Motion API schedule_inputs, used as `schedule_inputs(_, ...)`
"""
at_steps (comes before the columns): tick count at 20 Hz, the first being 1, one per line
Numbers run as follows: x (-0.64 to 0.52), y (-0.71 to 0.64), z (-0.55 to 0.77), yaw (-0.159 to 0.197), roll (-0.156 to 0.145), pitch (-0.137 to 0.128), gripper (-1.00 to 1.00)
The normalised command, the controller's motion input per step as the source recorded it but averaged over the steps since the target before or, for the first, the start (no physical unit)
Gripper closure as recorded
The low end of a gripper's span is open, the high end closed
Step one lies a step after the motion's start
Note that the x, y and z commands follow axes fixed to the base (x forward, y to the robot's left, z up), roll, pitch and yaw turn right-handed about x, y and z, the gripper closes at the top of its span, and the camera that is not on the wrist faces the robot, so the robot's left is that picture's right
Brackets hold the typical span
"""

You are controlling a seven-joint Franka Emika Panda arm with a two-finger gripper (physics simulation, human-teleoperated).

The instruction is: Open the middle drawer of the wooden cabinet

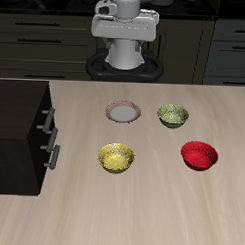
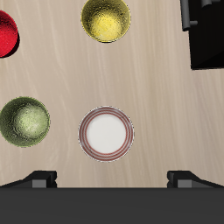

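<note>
The claw (image 2: pixel 112 178) is spread wide and holds nothing; it hangs above the plate (image 2: pixel 107 134), far from the cabinet (image 1: pixel 19 131).

Arm: upright at the table's back edge, white links stacked over the base | Gripper (image 1: pixel 126 33): raised well above the tabletop, facing straight down | Fingers (image 2: pixel 41 178): spread wide apart, both dark tips visible, nothing between them
</note>
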Motion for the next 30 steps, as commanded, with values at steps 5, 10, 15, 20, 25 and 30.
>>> schedule_inputs(5,0.15,0.01,-0.12,0.017,0.002,0.02,-1.0)
schedule_inputs(10,0.22,0.17,0.04,0.027,0.023,-0.017,-1.0)
schedule_inputs(15,0.36,0.24,-0.03,0.027,0.045,0.0,-1.0)
schedule_inputs(20,0.37,0.21,-0.01,0.012,0.056,0.0,-1.0)
schedule_inputs(25,0.19,0.22,-0.02,0.005,0.03,0.0,-1.0)
schedule_inputs(30,0.21,0.16,-0.14,-0.019,0.015,0.024,-1.0)
